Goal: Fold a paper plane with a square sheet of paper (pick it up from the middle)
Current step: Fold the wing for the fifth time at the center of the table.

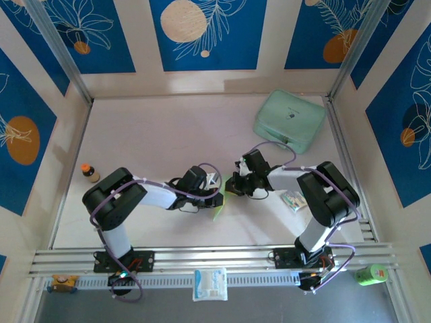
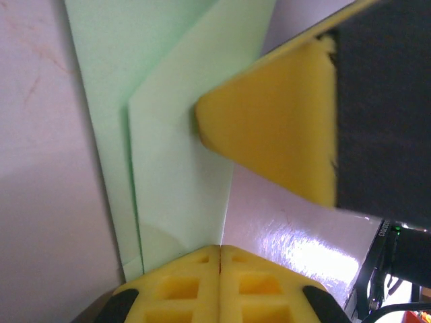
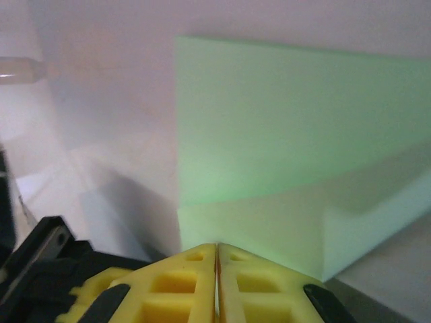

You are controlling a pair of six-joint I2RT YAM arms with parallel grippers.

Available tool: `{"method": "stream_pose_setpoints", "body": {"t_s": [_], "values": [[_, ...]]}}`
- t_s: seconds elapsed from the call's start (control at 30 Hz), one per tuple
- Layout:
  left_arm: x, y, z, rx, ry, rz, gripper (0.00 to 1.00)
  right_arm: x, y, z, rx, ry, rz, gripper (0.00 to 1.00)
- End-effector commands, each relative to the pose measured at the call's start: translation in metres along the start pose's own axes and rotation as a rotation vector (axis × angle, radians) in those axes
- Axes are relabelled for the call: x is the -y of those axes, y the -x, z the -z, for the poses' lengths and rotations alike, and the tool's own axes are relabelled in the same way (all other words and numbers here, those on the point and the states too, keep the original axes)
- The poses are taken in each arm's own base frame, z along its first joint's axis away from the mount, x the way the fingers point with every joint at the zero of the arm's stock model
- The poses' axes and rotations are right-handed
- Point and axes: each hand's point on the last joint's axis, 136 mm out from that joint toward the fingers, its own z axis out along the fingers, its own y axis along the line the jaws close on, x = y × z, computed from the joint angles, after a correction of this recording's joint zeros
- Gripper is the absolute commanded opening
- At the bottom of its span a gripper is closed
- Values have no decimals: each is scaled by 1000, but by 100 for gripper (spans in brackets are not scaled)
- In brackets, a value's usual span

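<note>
Where grippers meet: mid-table, just ahead of the arm bases, tips nearly touching.
Rail, nearest: white-blue packet [image 1: 210, 284] at centre; green can [image 1: 372, 274] at right end.
Left gripper [image 1: 214, 196]: reaches in from the left; on the left wrist view the fingers [image 2: 219, 250] are pressed together, seam closed, clamped on the paper's lower edge.
Paper [image 1: 219, 209]: light green, folded, held by the left gripper; from above only a thin sliver shows under the left tip. On the left wrist view [image 2: 175, 168] it shows overlapping layers and a diagonal crease. Cannot tell if it touches the table [image 1: 155, 134].
Right gripper [image 1: 234, 186]: comes in from the right; on the right wrist view [image 3: 217, 247] the fingers are slightly open, not holding the paper [image 3: 289, 134], which rises in front with a folded flap low right.
Right finger [image 2: 276, 128]: yellow pad on a black body, tip against the paper's fold.
Small packet [image 1: 293, 200]: printed, on the table beside the right arm.
Bottle [image 1: 89, 173]: left edge, orange cap, upright.
Case [image 1: 289, 120]: mint green, far right corner, well apart from the paper.
</note>
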Motion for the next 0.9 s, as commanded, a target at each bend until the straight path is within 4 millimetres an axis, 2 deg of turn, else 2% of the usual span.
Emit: {"method": "stream_pose_setpoints", "body": {"t_s": [0.0, 0.23, 0.4, 0.53, 0.73, 0.87], "values": [[-53, -46, -1, -133, 148, 104, 0, 13, 11, 3, 20, -28, 5, 11], [-63, -55, 2, -146, 180, 115, 0, 19, 36, 14, 67, -2, -16, 11], [-64, -56, 3, -152, 186, 114, 0, 29, 52, 19, 93, -31, -47, 11], [-64, -56, 3, -152, 185, 111, 0, 28, 60, 26, 111, -44, -49, 11], [-59, -51, 3, -142, 174, 106, 0, -1, 56, 47, 146, 19, 3, 12], [-57, -49, 4, -131, 173, 103, 0, -23, 36, 46, 108, 68, 61, 13]]}}
